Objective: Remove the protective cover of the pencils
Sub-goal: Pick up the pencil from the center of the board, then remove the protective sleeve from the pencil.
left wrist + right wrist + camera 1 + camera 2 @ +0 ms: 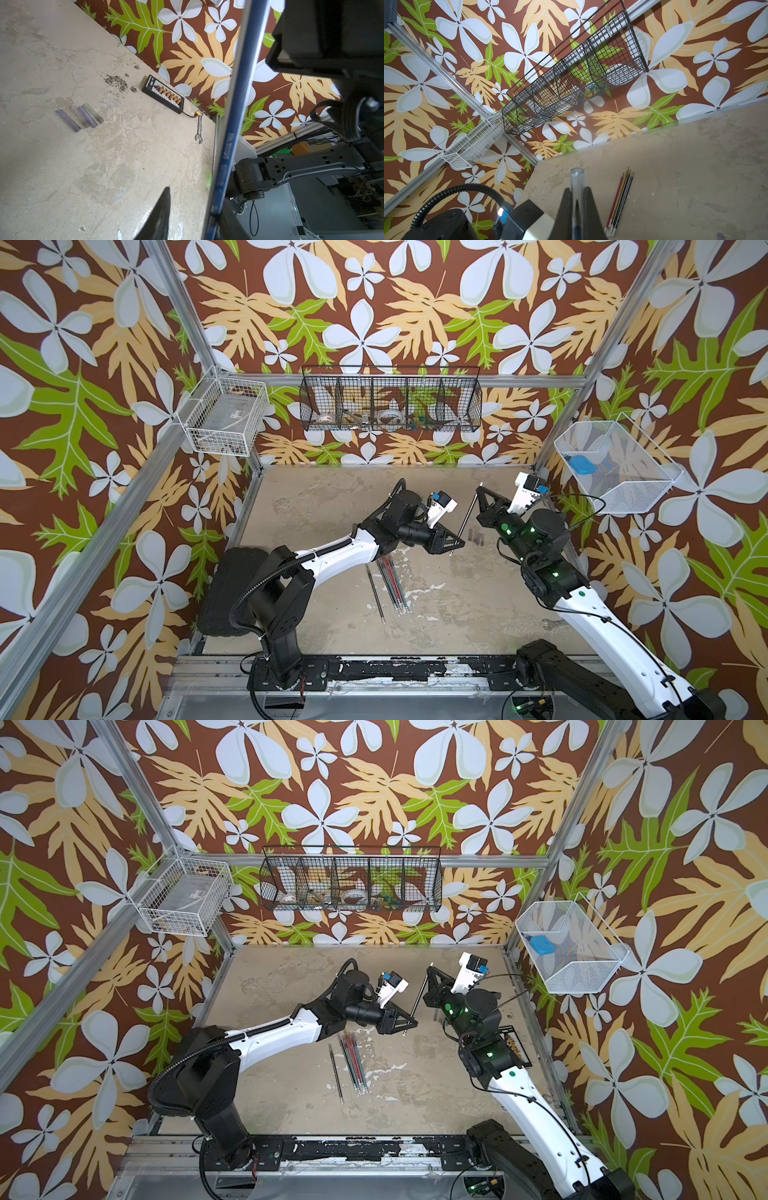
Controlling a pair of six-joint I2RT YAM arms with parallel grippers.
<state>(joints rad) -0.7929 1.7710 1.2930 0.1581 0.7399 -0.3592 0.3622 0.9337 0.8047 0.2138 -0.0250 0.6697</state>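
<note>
**Capped pencil aloft between both arms**

We noted one dark blue-shafted pencil (467, 516) raised above the mottled beige tabletop (316, 510), slanting between the two grippers. The right gripper (577, 190) was clamped on the clear plastic tube cap (577, 176) at the pencil's far end. In the right wrist view the dark tip showed inside the tube, so that cap was still on.

The left gripper (457, 546) sat at the shaft's near end. In the left wrist view one black finger (162, 207) stood apart from the shaft, so the jaws were narrow but not closed on it.

Four loose smoky-translucent caps (88, 117) lay side by side on the tabletop, near the left gripper's tip.

The other pencils (392, 587), with red, black, teal and yellow shafts, lay in two tight bundles, one nearer the robot's base and one, with the yellow shaft, farther back. The farther bundle's points looked bare in the right wrist view, and the ends nearest that camera were pale. A single black pencil (375, 593) lay just beside the nearer bundle, not touching it.
</note>
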